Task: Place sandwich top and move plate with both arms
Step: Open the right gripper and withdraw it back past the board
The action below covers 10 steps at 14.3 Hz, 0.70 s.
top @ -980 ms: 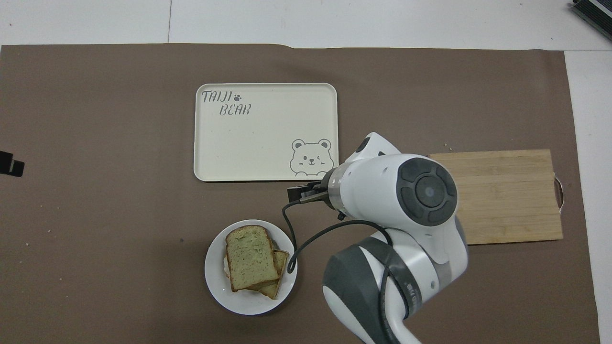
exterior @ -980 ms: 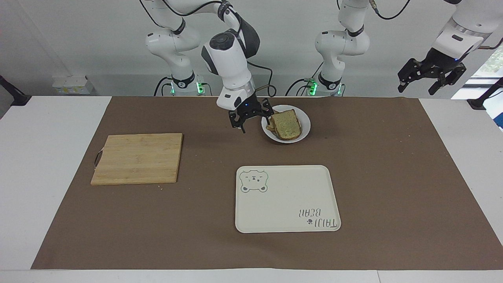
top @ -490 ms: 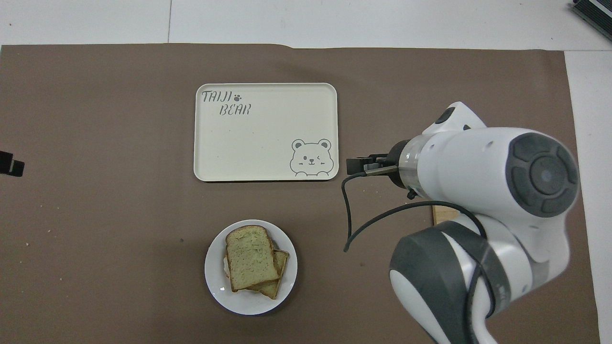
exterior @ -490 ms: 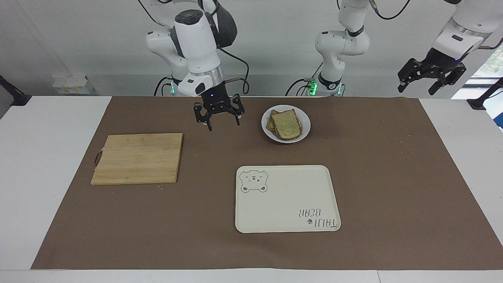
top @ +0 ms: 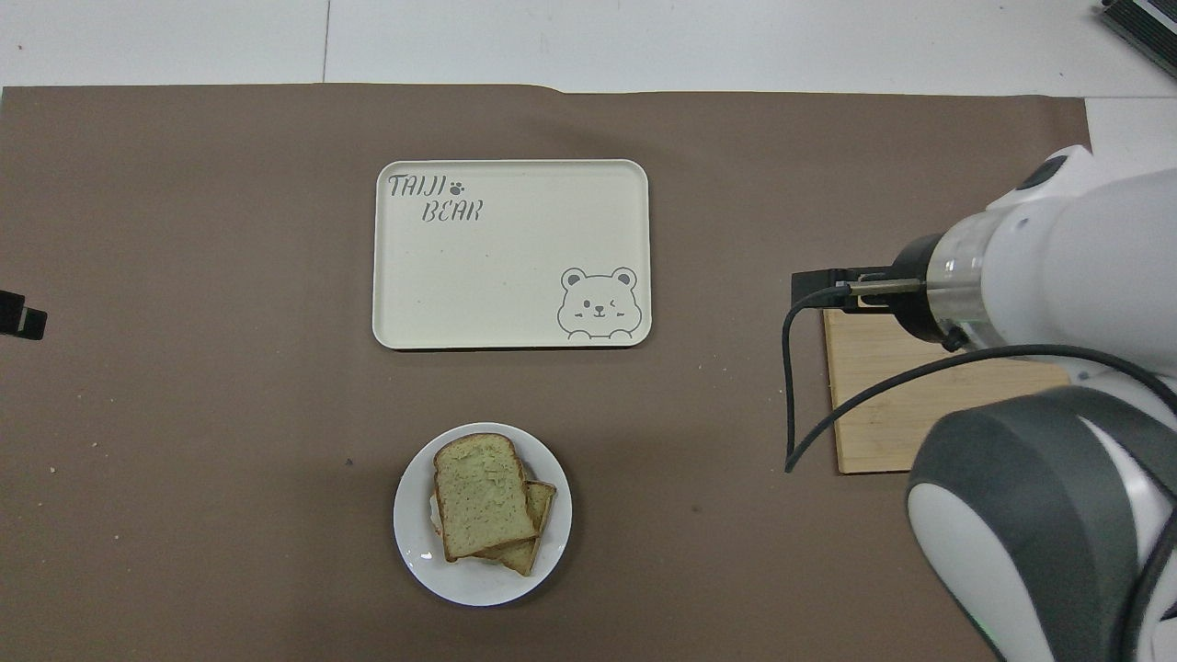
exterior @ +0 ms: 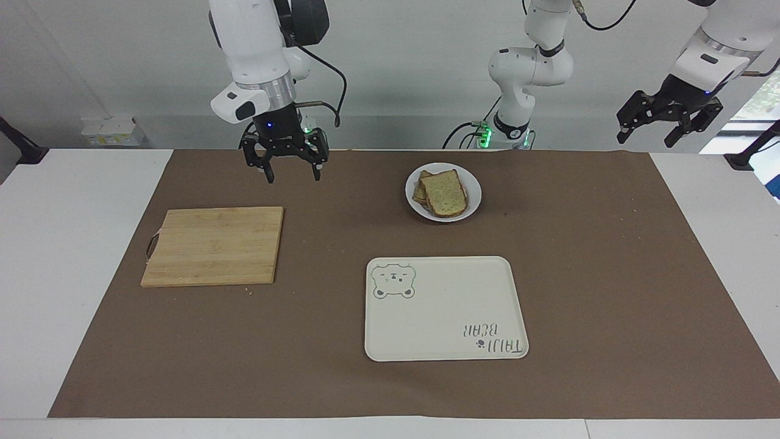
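Note:
The sandwich top [exterior: 446,194], a plain speckled bread slice, lies on another slice on the small white plate [exterior: 474,194], which sits on the brown mat close to the robots. Both also show in the overhead view: the sandwich top [top: 483,495] and the plate [top: 423,561]. My right gripper [exterior: 293,177] is open and empty, raised near the side of the cutting board that faces the plate. In the overhead view it sticks out from the end of the arm. My left gripper [exterior: 646,139] is open and empty, and waits high off the left arm's end of the table.
A cream tray with a bear drawing [exterior: 445,311] [top: 497,276] lies farther from the robots than the plate. A wooden cutting board [exterior: 213,245] [top: 874,405] lies toward the right arm's end, partly covered by the right arm in the overhead view.
My right gripper has drawn away from beside the plate, risen, and swung toward the right arm's end of the table. The bread, the plate and the left arm have not moved.

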{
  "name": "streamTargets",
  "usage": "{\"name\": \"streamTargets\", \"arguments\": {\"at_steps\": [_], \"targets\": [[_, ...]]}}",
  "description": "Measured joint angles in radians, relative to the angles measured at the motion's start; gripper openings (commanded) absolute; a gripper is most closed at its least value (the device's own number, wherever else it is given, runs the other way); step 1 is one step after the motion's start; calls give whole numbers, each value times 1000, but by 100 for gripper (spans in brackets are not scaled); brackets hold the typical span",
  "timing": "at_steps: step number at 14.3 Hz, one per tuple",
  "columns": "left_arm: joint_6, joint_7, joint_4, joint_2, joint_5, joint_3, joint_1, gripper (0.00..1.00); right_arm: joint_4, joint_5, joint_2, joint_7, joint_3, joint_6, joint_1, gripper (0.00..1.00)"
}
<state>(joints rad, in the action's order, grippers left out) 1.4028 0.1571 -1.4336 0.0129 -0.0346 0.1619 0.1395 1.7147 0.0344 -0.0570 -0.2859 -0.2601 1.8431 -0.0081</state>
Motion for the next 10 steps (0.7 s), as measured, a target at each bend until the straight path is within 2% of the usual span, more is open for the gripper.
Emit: {"name": "streamTargets", "arguments": {"at_steps": [7,10], "targets": [[0,0,0,0,0,0,0,100,-43,0,-50,0,89,-90,-12,100],[0,0,0,0,0,0,0,100,-43,0,-67,0,160,-122,-13,100]]}}
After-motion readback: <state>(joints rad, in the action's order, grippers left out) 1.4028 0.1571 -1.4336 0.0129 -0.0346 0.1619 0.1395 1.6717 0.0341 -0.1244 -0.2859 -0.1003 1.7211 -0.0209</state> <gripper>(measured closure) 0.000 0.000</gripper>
